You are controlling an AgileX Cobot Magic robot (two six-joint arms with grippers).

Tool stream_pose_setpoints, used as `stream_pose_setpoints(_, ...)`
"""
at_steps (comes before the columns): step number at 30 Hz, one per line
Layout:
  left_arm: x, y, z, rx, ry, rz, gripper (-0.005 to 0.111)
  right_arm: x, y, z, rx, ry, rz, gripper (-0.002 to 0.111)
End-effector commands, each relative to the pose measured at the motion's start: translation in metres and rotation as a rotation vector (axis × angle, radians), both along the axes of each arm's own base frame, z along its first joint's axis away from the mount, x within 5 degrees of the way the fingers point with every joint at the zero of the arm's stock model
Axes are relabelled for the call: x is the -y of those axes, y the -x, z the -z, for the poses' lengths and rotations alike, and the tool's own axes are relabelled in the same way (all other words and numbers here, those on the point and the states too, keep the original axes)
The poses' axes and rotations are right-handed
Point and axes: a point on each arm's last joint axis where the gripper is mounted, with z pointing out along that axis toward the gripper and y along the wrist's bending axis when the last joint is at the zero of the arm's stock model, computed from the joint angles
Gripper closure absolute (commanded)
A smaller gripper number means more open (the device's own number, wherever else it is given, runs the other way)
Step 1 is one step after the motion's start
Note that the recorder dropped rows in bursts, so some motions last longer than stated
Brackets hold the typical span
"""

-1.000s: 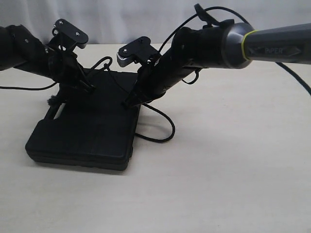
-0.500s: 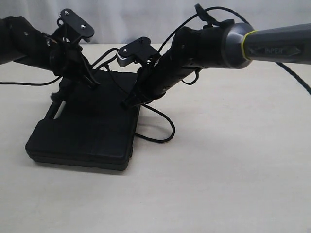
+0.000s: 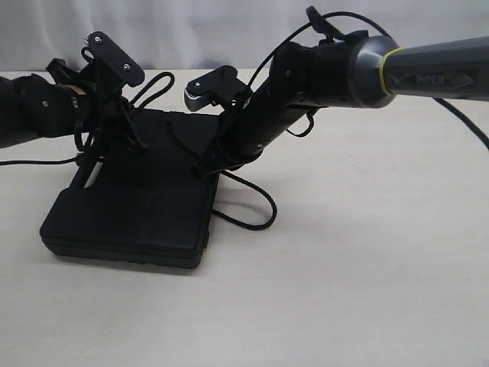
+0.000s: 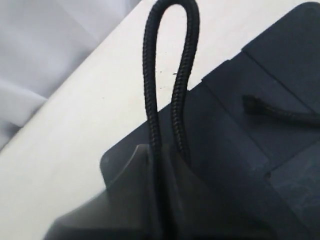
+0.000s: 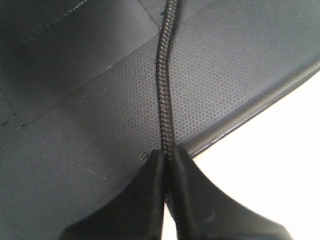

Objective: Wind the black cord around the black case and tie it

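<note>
The black case (image 3: 130,214) lies flat on the table, left of the middle. My left gripper (image 3: 137,145) hangs over its far left part, shut on the black cord (image 4: 150,75), which rises from the jaws in a narrow loop. A loose cord end (image 4: 270,111) rests on the case lid (image 4: 240,165). My right gripper (image 3: 200,170) is at the case's right edge, shut on a slack stretch of cord (image 5: 163,85) that runs across the textured lid (image 5: 90,150). More cord (image 3: 263,210) curls on the table to the right of the case.
The pale table (image 3: 344,290) stretches in front and to the right of the case. A thicker glossy arm cable (image 3: 466,122) hangs behind the right arm, and another (image 3: 30,162) trails on the table at the far left. A white curtain closes off the back.
My left arm rose slightly and turned over the case's far corner, carrying the cord. The right gripper shifted only slightly at the case's right edge.
</note>
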Motion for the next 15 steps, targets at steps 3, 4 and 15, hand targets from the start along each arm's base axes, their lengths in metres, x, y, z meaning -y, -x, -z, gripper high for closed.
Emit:
stream_pose_setpoints(3, -0.012, 0.008, 0.005, 0.126, -0.136, 0.002, 0.107, -0.002, 0.001, -0.012, -0.029, -0.007, -0.019, 0.104)
stream_pose_setpoints(4, -0.013, 0.008, 0.005, 0.137, -0.141, -0.002, 0.107, -0.003, 0.0, -0.014, -0.034, -0.008, -0.025, 0.104)
stream_pose_setpoints(15, -0.012, 0.012, 0.009, 0.097, -0.159, 0.028, 0.107, -0.012, 0.002, -0.034, -0.042, -0.162, -0.006, 0.104)
